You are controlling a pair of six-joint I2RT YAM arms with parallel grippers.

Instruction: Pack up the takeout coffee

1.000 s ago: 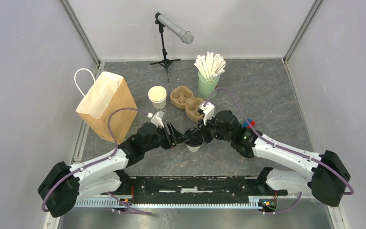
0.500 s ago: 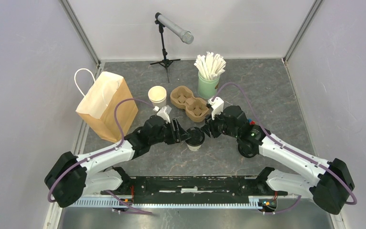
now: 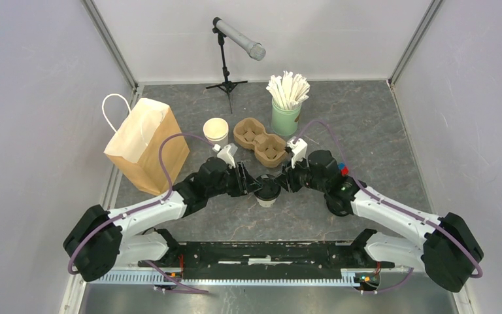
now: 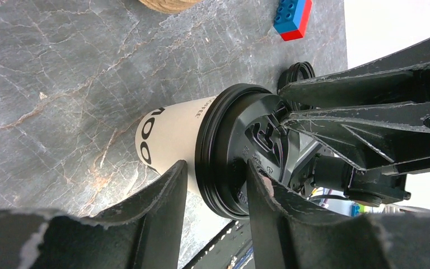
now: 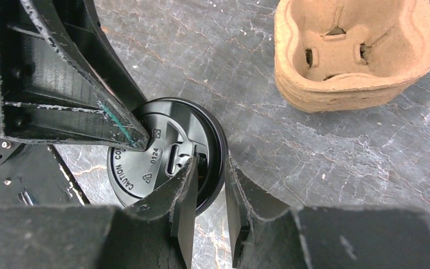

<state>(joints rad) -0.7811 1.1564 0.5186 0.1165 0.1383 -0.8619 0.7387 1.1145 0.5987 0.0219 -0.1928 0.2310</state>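
Your takeout coffee (image 3: 267,191) stands upright mid-table, near the cup carrier (image 3: 259,140). The left gripper (image 4: 215,168) and right gripper (image 5: 210,162) each straddle the rim of its lid (image 5: 162,151), part-closed; I cannot tell whether either truly pinches it. Close gently and evenly, holding the cup vertical.
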